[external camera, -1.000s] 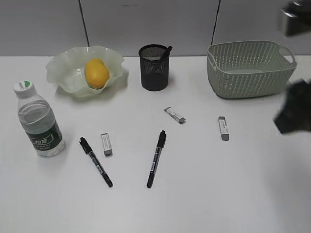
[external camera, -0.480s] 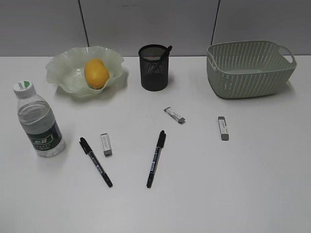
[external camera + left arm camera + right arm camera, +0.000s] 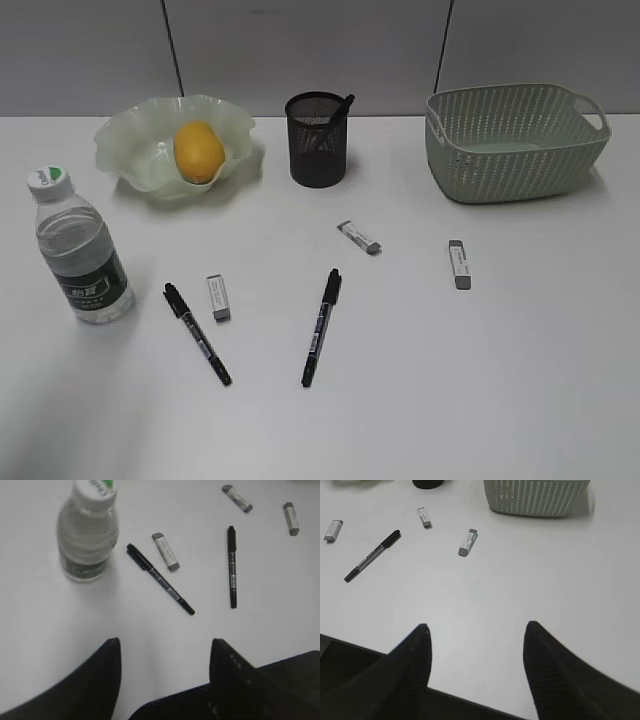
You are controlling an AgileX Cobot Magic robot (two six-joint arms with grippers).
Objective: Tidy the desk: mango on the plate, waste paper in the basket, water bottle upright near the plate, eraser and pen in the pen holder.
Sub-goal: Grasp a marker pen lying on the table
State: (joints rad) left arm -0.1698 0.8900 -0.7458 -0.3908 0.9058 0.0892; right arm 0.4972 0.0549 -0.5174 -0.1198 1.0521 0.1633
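The pen holder stands at the back middle of the white desk, with one dark pen leaning inside it, its tip above the rim. To the left of the pen holder sits the plate, and the mango lies inside it. To the right of the pen holder, well apart, is the basket; whether the waste paper is in it cannot be told. Left of and in front of the pen holder, nearer than the plate, the water bottle stands upright. In front of the pen holder three erasers lie flat: the middle eraser closest to it, the right eraser farther right, and the left eraser off to the left. Two more pens lie on the desk in front of the pen holder: the left pen just beside the left eraser, and the middle pen nearly straight ahead of the holder. The left gripper hangs above bare desk with its fingers spread apart and nothing between them, the water bottle and left pen ahead of it. The right gripper likewise has its fingers released, holding nothing, over bare desk in front of the basket
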